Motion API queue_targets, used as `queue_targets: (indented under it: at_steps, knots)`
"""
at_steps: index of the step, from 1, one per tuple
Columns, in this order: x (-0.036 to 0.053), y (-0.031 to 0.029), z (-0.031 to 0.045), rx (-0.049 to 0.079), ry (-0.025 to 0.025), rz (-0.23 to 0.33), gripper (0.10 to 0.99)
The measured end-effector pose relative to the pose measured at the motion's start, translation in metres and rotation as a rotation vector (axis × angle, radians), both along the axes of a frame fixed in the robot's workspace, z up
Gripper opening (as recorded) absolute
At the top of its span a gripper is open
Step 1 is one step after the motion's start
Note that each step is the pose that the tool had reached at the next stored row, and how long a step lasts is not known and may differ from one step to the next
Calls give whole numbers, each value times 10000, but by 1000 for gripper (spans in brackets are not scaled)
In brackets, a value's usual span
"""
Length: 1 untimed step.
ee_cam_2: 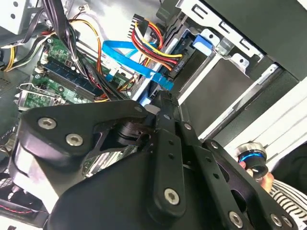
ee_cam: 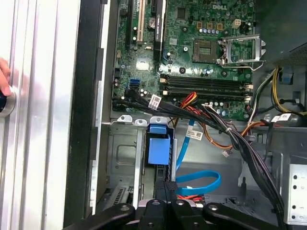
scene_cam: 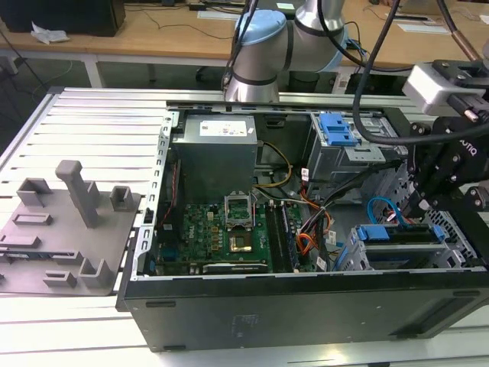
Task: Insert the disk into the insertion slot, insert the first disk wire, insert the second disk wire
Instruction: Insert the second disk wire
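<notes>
Disk [scene_cam: 399,234] looks seated in the insertion slot [scene_cam: 359,256], the hand [ee_cam: 165,187] pinched on a dark plug just above it, second disk wire [ee_cam: 199,182] looping loose alongside.

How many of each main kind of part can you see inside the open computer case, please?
Power supply: 1
Motherboard: 1
Grey drive cage with a blue latch: 1
Disk in its blue carrier: 1
Light-blue second disk wire: 1
Total: 5
</notes>
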<state>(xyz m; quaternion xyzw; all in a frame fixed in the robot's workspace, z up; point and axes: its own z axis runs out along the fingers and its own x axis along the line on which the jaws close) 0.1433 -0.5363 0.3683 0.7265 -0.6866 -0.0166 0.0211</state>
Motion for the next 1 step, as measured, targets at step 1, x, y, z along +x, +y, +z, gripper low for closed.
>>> queue_targets:
  at_steps: [1]
  knots:
    - [0,0,0,0,0,0,106]
